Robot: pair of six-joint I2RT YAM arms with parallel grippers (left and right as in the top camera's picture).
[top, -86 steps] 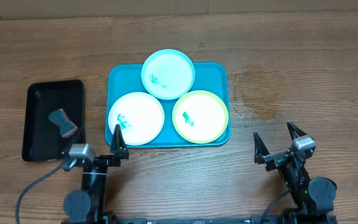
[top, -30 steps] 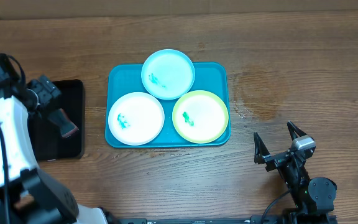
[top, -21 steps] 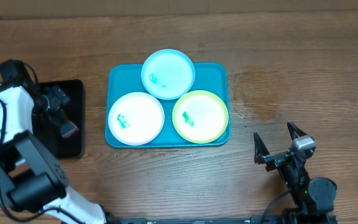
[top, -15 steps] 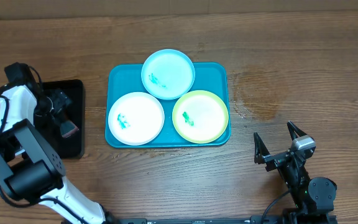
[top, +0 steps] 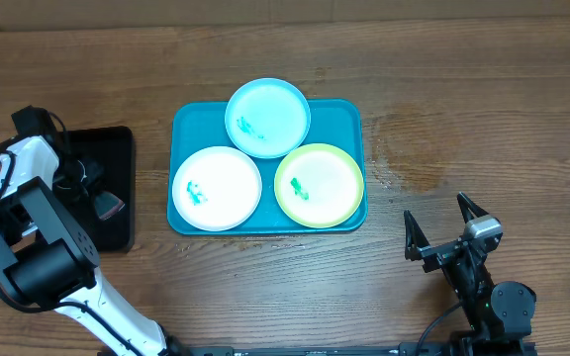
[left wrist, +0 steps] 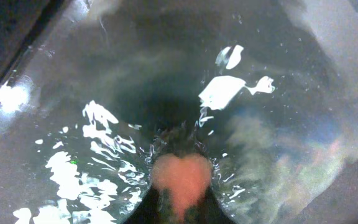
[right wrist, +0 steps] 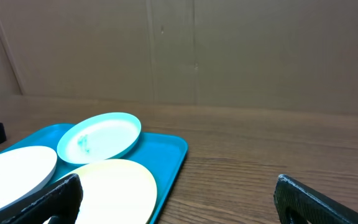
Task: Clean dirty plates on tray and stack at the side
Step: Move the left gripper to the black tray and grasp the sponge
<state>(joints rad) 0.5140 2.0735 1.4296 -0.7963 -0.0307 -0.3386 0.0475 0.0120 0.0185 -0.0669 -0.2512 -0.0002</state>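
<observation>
Three plates lie on the teal tray [top: 349, 119]: a pale cyan plate [top: 267, 117] at the back, a white plate [top: 217, 188] front left and a yellow-green plate [top: 320, 185] front right. Each carries a small green smear. My left gripper [top: 94, 188] is down in the black tray [top: 117, 148], shut on a pink-and-grey sponge [top: 110, 206]. The left wrist view shows the sponge [left wrist: 180, 177] pinched between the dark fingers. My right gripper [top: 433, 205] stands open near the front edge, right of the teal tray, holding nothing.
The black tray's floor [left wrist: 104, 74] looks wet and shiny in the left wrist view. A darker stain [top: 414, 148] marks the wooden table right of the teal tray. From the right wrist, the yellow-green plate [right wrist: 114, 186] lies nearest, left of centre.
My left arm swung from its front rest out to the black tray, came down over the sponge and closed on it. The right arm and the plates have not moved.
</observation>
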